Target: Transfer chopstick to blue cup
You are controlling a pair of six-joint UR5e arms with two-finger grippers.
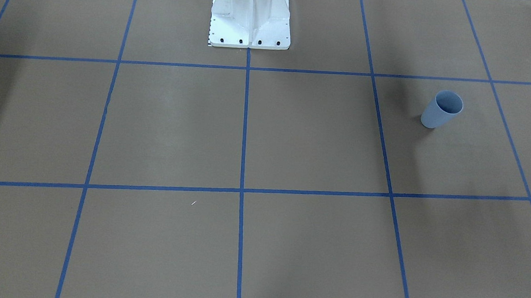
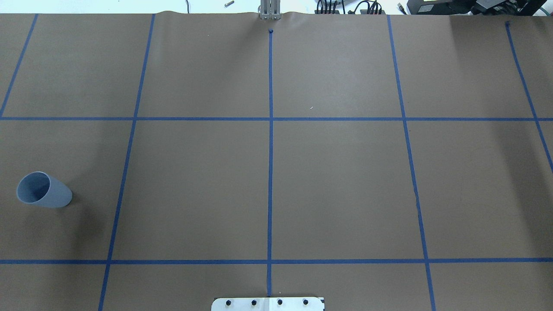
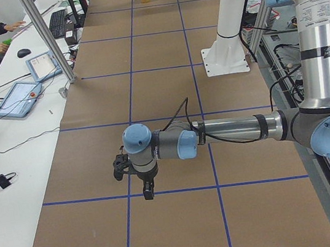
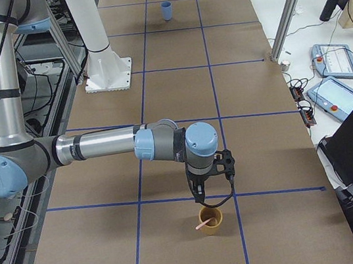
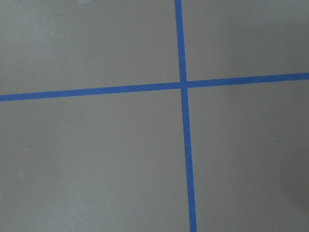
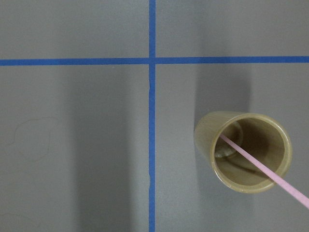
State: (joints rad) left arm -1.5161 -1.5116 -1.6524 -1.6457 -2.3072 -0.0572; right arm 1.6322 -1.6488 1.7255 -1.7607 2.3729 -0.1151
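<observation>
- The chopstick (image 6: 263, 169) leans inside a tan cup (image 6: 205, 133). Its lower end rests on the cup's floor, and its upper part crosses the rim and sticks out past it.
- The right hand (image 4: 202, 200) hangs just above the tan cup, a little to one side of it. No view shows its fingers clearly, so I cannot tell how far open it is, but it holds nothing.
- The left hand (image 3: 147, 190) hovers over bare counter (image 2: 345, 194), well apart from the tan cup. Its opening cannot be told either.
- The blue cup (image 1: 441, 110) stands upright and empty, far from the tan cup, toward the counter's other end.
- The chopstick is probably very light, stiff and smooth. A loose pinch could let it swivel or slide.
- The free length just beyond the tan cup's rim looks like the best place to hold it, with the fingers closing squarely across its width.
- Lifting it along its own lean should avoid levering against the tan cup, which looks light enough to tip.
</observation>
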